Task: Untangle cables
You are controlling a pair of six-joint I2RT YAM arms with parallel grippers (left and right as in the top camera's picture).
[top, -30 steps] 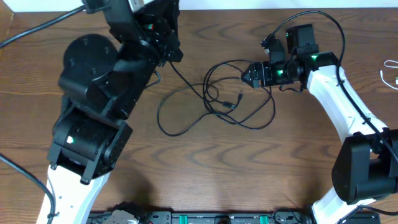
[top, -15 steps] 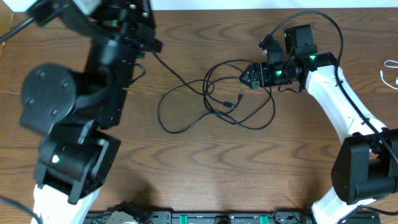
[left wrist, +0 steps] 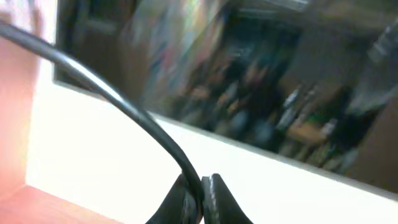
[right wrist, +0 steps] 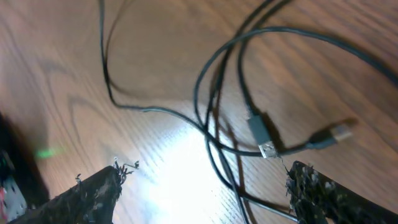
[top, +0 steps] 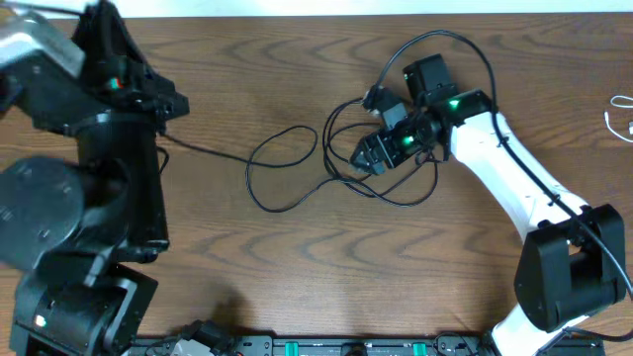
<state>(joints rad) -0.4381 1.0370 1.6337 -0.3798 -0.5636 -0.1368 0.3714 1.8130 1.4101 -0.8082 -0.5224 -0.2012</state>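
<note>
Thin black cables (top: 297, 168) lie in tangled loops on the wooden table, with small plug ends near the middle (right wrist: 264, 138). My left gripper (top: 170, 105) is at the far left, shut on one black cable (left wrist: 124, 99) that runs in a slack curve from the loops to it. In the left wrist view the fingers (left wrist: 200, 199) pinch that cable and point up off the table. My right gripper (top: 364, 156) is open, low over the tangle's right side; its fingers (right wrist: 205, 186) straddle the crossing strands and plugs without holding any.
A white cord (top: 621, 117) lies at the table's far right edge. The left arm's bulk (top: 89, 218) covers the table's left side. A black equipment rail (top: 326, 346) runs along the front edge.
My left gripper has swung left and toward the front, pulling its cable out from the loops. My right gripper has moved left and down onto the tangle.
</note>
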